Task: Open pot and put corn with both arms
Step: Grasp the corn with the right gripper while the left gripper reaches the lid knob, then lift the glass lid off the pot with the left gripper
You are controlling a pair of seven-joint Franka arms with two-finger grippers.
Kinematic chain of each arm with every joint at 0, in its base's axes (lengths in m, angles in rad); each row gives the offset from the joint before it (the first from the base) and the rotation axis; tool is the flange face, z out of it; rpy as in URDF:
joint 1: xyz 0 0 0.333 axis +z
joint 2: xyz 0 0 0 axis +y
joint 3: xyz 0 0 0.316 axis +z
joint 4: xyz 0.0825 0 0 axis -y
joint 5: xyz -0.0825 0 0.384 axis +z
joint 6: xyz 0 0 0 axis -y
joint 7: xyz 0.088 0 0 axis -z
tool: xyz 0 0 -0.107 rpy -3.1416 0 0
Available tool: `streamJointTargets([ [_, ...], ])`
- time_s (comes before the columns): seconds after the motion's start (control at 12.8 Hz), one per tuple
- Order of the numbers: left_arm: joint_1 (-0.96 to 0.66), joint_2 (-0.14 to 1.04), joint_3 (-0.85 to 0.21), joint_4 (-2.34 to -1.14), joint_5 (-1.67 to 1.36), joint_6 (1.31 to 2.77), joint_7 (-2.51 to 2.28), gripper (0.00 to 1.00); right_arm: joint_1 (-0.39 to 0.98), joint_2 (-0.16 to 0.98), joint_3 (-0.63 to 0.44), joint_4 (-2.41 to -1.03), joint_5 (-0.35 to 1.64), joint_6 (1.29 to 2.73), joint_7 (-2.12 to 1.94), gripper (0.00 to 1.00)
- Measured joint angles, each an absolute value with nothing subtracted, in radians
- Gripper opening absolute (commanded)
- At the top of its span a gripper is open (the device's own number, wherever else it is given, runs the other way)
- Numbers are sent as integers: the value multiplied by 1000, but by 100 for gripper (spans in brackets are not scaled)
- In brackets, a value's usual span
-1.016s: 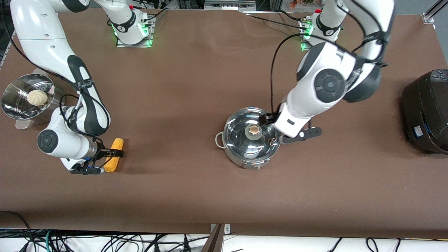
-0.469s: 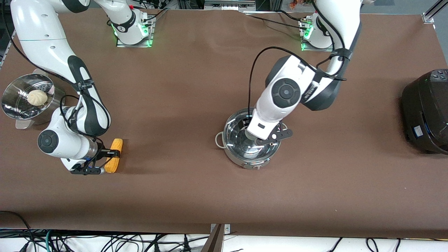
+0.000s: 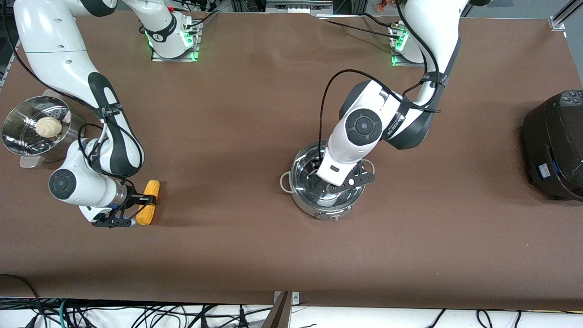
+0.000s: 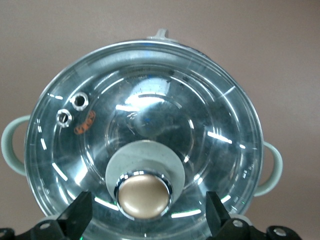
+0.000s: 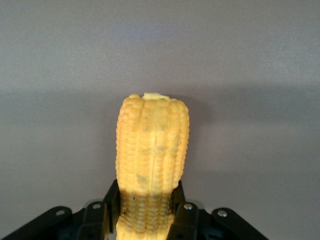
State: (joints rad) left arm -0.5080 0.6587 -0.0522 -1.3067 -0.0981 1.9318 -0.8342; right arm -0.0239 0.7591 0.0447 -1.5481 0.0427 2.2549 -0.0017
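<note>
The steel pot (image 3: 319, 207) stands mid-table with its glass lid (image 4: 150, 115) on. My left gripper (image 4: 147, 217) hangs over the lid, open, with one finger (image 4: 80, 215) on each side of the beige knob (image 4: 144, 196) and not touching it. In the front view the left wrist (image 3: 337, 166) covers the knob. My right gripper (image 3: 145, 200) is shut on the yellow corn (image 3: 152, 187), low at the table toward the right arm's end. The right wrist view shows the corn (image 5: 152, 145) clamped near its thick end between the fingers (image 5: 111, 200).
A steel steamer (image 3: 18, 141) holding a pale bun (image 3: 48, 126) stands close to the right arm's elbow. A large black cooker (image 3: 553, 146) sits at the left arm's end of the table. Bare brown table lies between the corn and the pot.
My left arm has moved lower and a little sideways over the pot, and its open gripper now straddles the lid knob. The right arm and the corn have not moved.
</note>
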Motion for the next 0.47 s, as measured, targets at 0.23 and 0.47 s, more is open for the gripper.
streamJointTargets([
  [0.23,-505,665,-50,-1306,-84,1938,-826,96,-24,759,45,-1548,43,2255,-2,20],
  [0.47,-504,669,-50,-1306,-83,1938,-823,76,-24,759,45,-1548,43,2255,-2,20],
])
